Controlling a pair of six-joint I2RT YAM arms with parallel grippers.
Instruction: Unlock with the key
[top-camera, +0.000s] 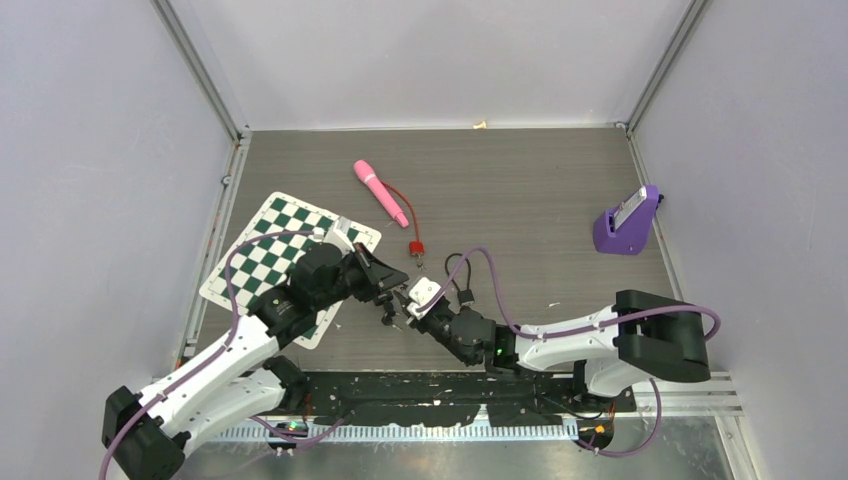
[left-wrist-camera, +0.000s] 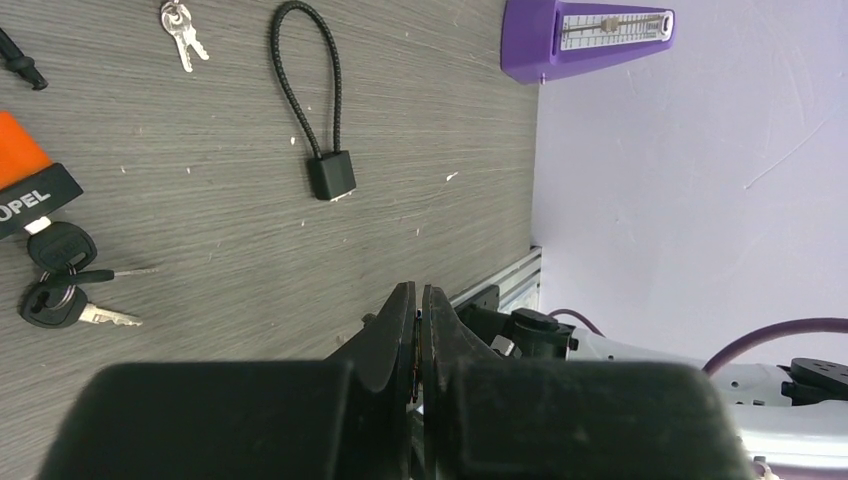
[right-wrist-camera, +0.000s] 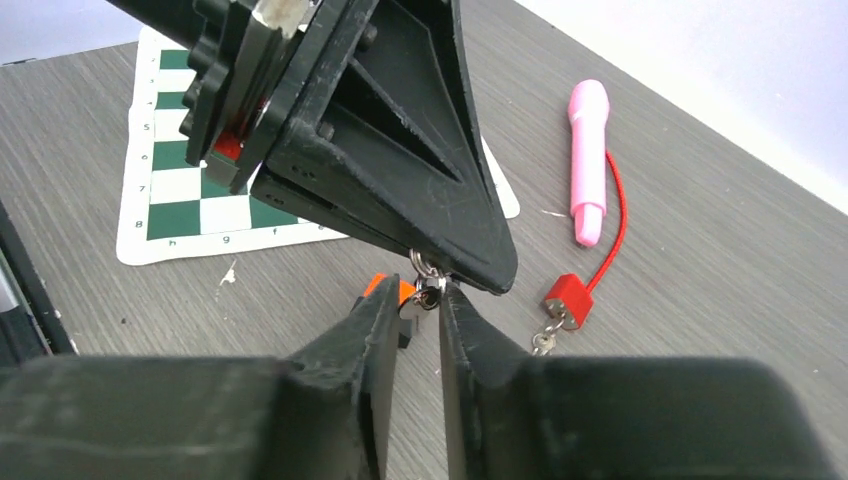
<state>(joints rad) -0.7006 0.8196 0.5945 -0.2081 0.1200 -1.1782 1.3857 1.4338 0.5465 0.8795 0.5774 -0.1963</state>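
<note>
Right fingers (right-wrist-camera: 372, 340) straddling key (right-wrist-camera: 424, 296), left fingers (right-wrist-camera: 470, 245) pinching

Grey wood-grain table (top-camera: 540, 180) fills the mid. Plain pale grey-lilac walls (top-camera: 420, 60) close it in at 9, 12 & 3 o'clock. Alu rails (top-camera: 200, 68) run diag. down to the table's far corners at 10 & 2. Ribbed metal strip (top-camera: 420, 432) along the 6 o'clock edge. Light even, diffuse.

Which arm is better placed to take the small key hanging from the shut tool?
Right. The right tool has one finger on each side of the small key, which hangs from the tip of the shut left tool.
</note>
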